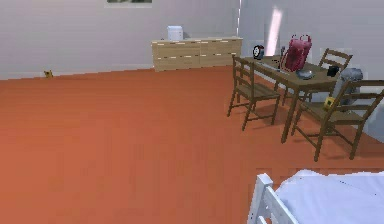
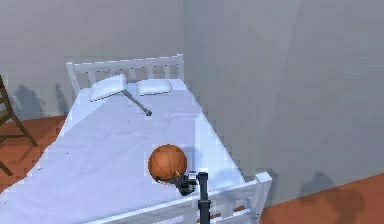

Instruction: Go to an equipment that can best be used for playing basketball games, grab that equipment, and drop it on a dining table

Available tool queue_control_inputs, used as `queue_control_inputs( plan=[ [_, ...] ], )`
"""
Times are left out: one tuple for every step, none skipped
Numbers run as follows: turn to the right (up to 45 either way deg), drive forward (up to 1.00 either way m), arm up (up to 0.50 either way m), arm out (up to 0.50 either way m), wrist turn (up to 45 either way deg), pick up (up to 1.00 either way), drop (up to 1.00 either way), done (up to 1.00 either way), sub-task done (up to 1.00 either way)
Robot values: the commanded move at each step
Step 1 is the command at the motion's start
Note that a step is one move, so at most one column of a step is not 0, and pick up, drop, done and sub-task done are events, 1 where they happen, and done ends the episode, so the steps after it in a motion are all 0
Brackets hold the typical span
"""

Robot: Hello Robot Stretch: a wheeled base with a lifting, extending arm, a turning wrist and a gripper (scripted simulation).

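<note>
An orange basketball shows over the white bed, near its foot end near the arm side view's middle. The gripper is just below and right of the ball, at the end of the dark arm. With the bed behind the ball, I cannot tell whether the gripper holds anything. A wooden dining table stands at the forward view's right, with chairs around it.
A red backpack, a mug and small items sit on the table. A light dresser stands against the far wall. Open orange floor lies ahead. Two pillows and a grey bat-like rod lie on the bed.
</note>
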Motion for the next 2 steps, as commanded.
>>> queue_control_inputs(
  plan=[
    [0.0,0.00,0.00,0.00,0.0,1.00,0.00,0.00,0.00],
    [0.0,0.00,0.10,0.00,0.0,0.00,0.00,0.00,0.00]
  ],
)
